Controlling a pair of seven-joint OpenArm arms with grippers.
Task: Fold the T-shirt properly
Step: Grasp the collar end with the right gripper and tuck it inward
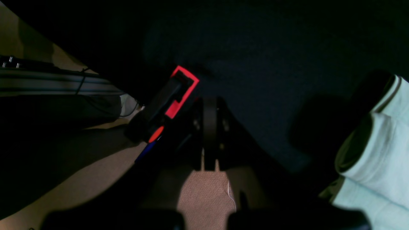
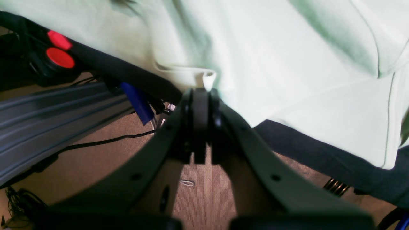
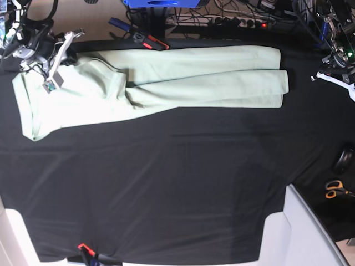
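Both jaws shut; right pinches T-shirt [image 2: 255,48] edge.

One T-shirt [image 3: 166,77], pale mint green, lies on the one surface [image 3: 177,183], which is draped in a single black tablecloth [image 3: 166,166]; two robot arms stand at the far corners of that surface, each ending in one tool: the right tool [image 2: 200,92] at the shirt's edge and the left tool [image 1: 209,102] over bare cloth, so two tools in all; one pair of orange-handled scissors [image 3: 334,189] lies off the surface's right side; two red-and-black clamps show, one [image 3: 151,41] at the far edge just above the shirt and one [image 3: 84,248] at the near edge
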